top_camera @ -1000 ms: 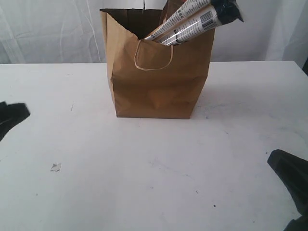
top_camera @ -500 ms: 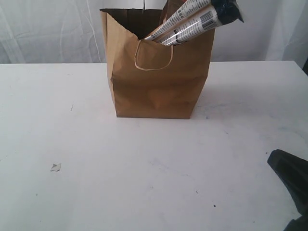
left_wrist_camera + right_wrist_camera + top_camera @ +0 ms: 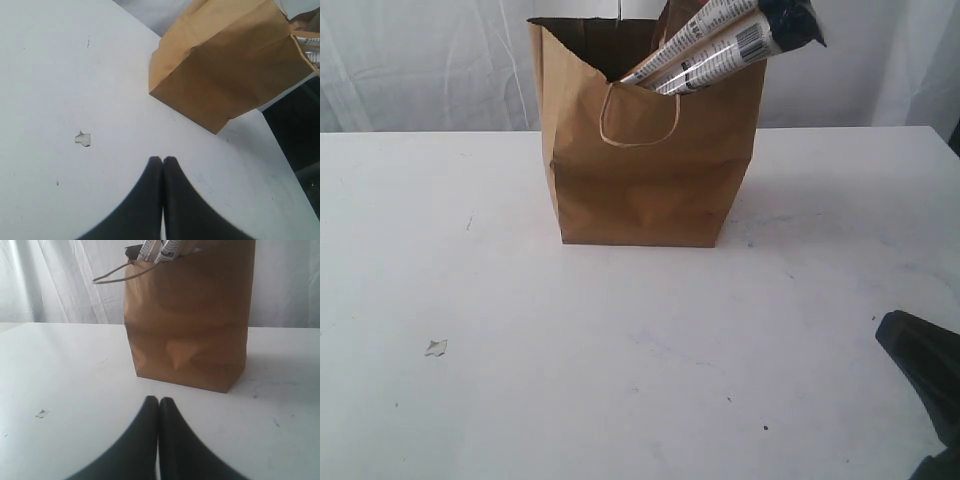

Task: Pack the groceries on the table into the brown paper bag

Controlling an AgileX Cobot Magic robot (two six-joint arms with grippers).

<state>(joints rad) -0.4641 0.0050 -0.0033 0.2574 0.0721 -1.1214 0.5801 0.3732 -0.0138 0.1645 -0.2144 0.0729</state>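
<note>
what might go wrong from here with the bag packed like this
The noodle packs poke out above the rim of the paper bag and lean to one side. A bump from the shut right hand, which faces the bag, might knock them out or tip it. A small pale scrap lies on the table; I cannot tell what it is, and it may get left behind.

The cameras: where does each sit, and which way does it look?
Exterior view: off the arms, looking slightly down at the brown paper bag; the right arm's edge shows.
Left wrist view: wrist-mounted, somewhat down across the table, past the shut left hand.
Right wrist view: wrist-mounted, low, level, past the shut right hand.
All share the bag.
</note>
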